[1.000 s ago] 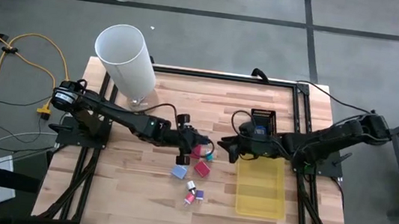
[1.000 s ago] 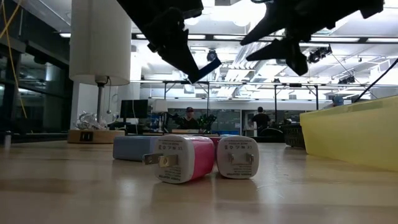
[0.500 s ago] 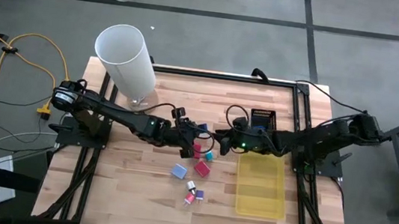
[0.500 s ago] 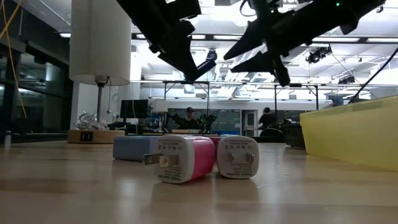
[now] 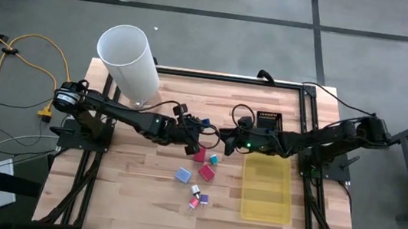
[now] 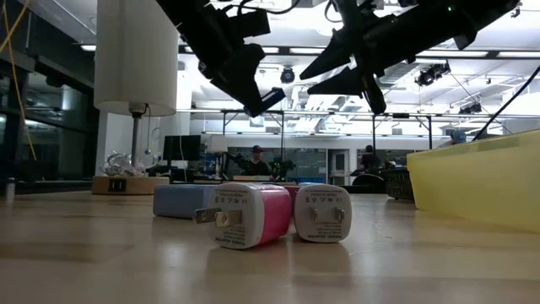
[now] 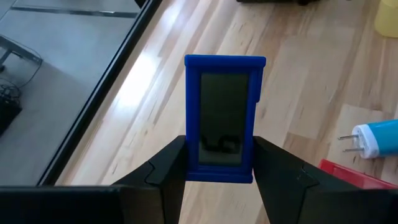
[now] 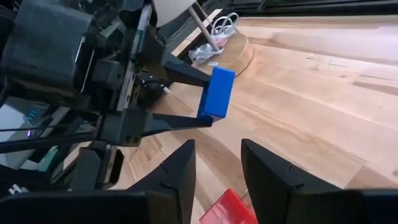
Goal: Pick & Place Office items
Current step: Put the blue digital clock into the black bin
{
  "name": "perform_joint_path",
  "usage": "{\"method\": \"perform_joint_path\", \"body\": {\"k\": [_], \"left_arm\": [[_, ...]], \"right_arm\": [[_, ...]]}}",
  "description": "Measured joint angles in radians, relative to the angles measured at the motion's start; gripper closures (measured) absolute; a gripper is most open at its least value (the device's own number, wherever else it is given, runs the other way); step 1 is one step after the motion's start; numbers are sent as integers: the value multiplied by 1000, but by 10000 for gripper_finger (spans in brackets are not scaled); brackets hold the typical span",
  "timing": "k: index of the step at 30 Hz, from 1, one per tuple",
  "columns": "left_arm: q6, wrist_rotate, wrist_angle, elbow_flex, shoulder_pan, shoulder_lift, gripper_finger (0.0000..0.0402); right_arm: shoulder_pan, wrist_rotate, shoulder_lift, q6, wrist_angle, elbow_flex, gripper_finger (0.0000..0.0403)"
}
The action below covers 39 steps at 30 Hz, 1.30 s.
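White, at the far left: tall cylinder (image 5: pixel 129 63) on the table (image 5: pixel 133 191), well apart from the work and best left alone.

Right of it, mid-table and raised off the wood: left gripper (image 5: pixel 199 128), clamped on a flat blue piece (image 7: pixel 224 118). Grips only the lower end, so most of the piece stands clear beyond the fingertips, probably to leave the other arm something to take.

Facing it from the right, very near: right gripper (image 8: pixel 216 149), fingers parted to a moderate gap with nothing between them, lined up on the blue piece but apart from it. Looks like a handover about to happen, since the yellow tray (image 5: pixel 265 206) lies on the right arm's side.

Below the two grippers, on the table: the remaining office items, loose, among them a red block (image 5: pixel 199 155), a cyan one (image 5: pixel 213 159), a blue one (image 5: pixel 182 175) and a pink plug (image 6: pixel 249 215) nearer. None in the tray yet.
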Motion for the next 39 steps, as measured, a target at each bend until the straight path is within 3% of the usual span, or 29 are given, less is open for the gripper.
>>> {"method": "perform_joint_path", "body": {"k": [6, 12, 20, 26, 31, 39], "left_arm": [[23, 29, -1, 0, -27, 0, 245], [50, 135, -1, 0, -63, 0, 245], [116, 294, -1, 0, -83, 0, 245], [115, 304, -1, 0, -83, 0, 245], [114, 304, -1, 0, -83, 0, 245], [113, 305, -1, 0, -82, 0, 245]], "right_arm": [[0, -19, 0, -87, 13, 0, 289], [2, -159, 0, -291, 13, 0, 289], [6, -290, 0, -415, 12, 0, 289], [25, -292, 0, -535, 11, 0, 289], [47, -181, 0, -547, 1, 0, 286], [50, -186, 0, -522, -16, 0, 227]]}}
